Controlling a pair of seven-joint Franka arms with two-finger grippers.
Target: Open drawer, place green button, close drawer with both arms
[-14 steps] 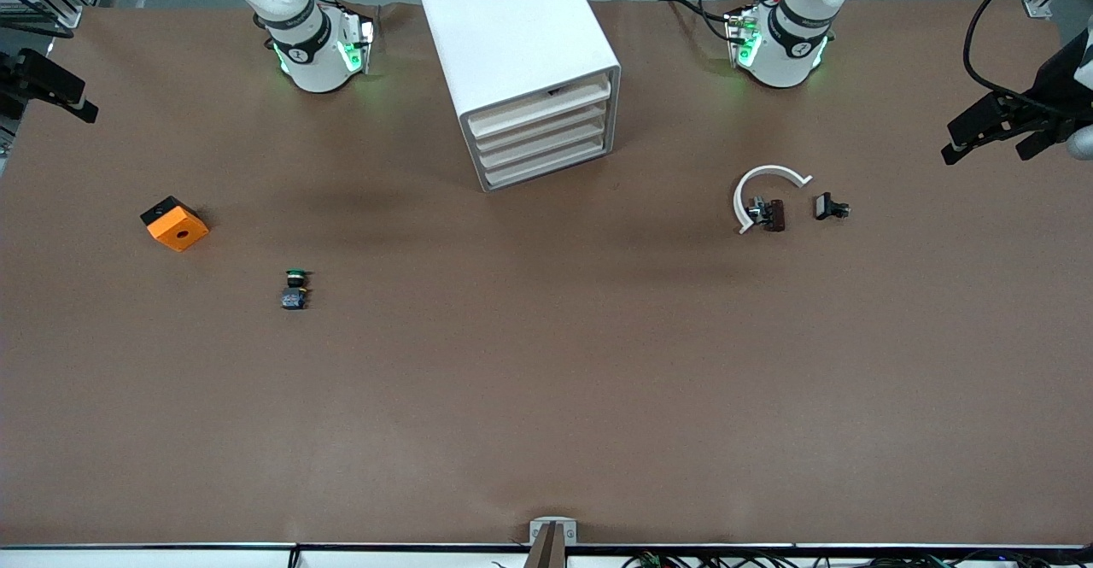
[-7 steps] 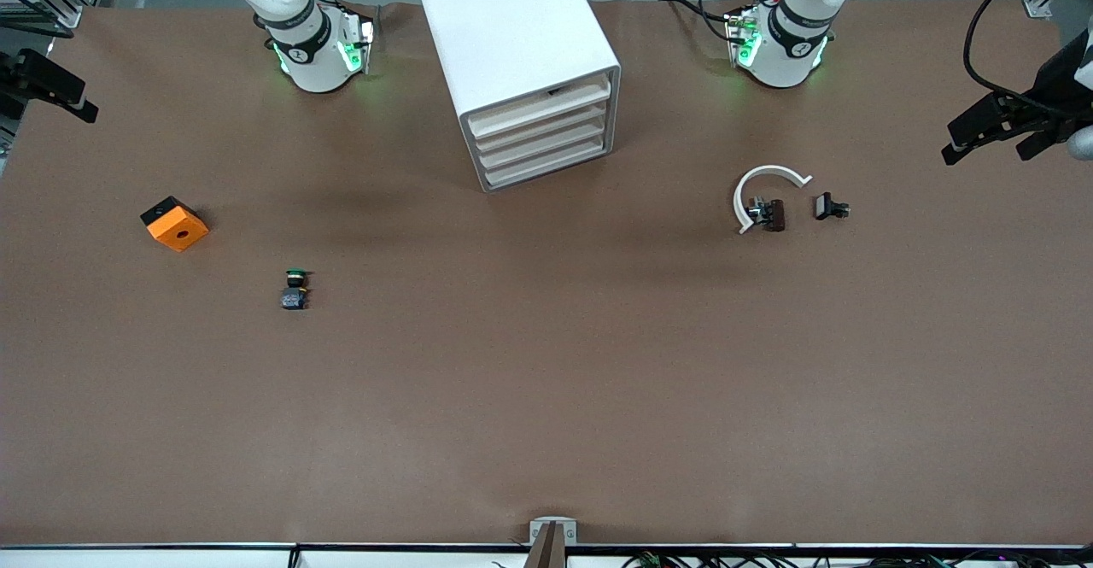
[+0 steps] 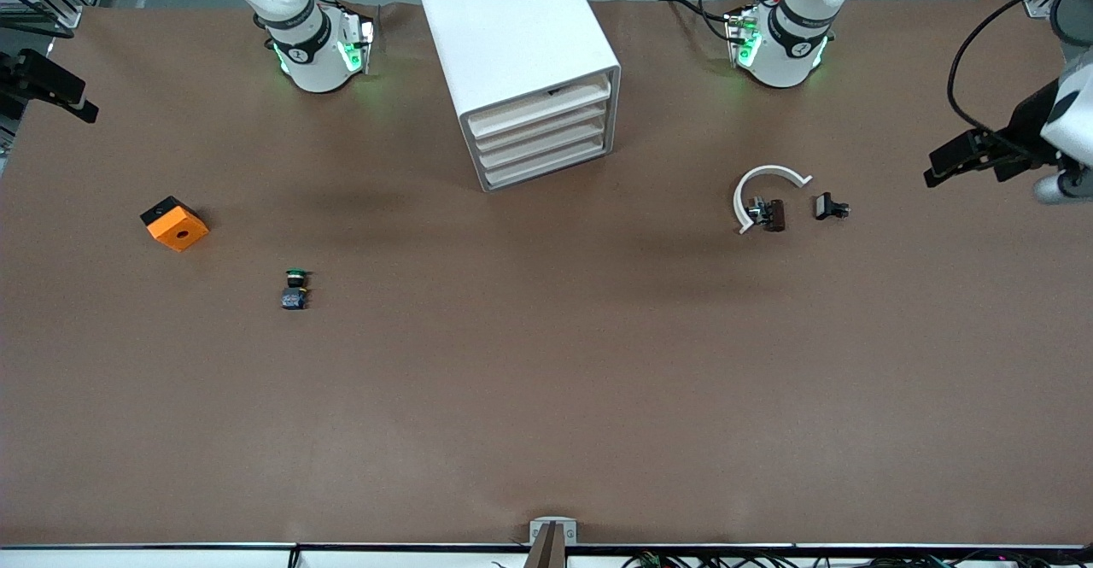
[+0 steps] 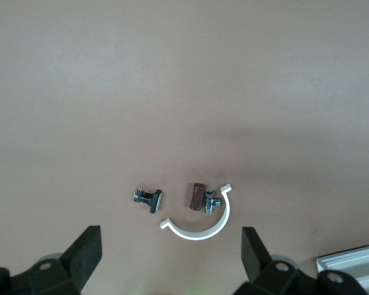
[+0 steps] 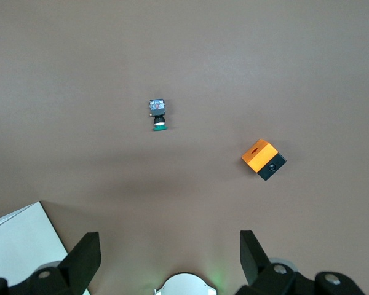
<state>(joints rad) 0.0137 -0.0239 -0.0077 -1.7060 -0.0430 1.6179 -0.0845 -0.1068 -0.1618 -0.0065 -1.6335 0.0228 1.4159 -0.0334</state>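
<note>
The white cabinet [image 3: 521, 47] stands between the two arm bases, with all four drawers shut. The drawer [image 3: 544, 149] is the third down. The button [image 3: 295, 288] lies on the table toward the right arm's end, nearer to the front camera than the cabinet; the right wrist view shows its green cap and dark body [image 5: 157, 114]. My left gripper [image 3: 939, 168] hangs open and empty high over the left arm's end of the table, its fingers wide apart [image 4: 171, 258]. My right gripper [image 3: 81, 107] waits open and empty over the right arm's end [image 5: 169, 261].
An orange cube [image 3: 175, 224] with a black hole [image 5: 264, 158] sits near the button. A white curved arc [image 3: 764, 185] and small black clip pieces [image 3: 830, 207] lie under my left gripper [image 4: 203, 230]. A cabinet corner [image 4: 350, 265] shows in the left wrist view.
My left gripper has shifted a little inward over the table and lower in the front view. The right arm, the button and the cabinet have not moved.
</note>
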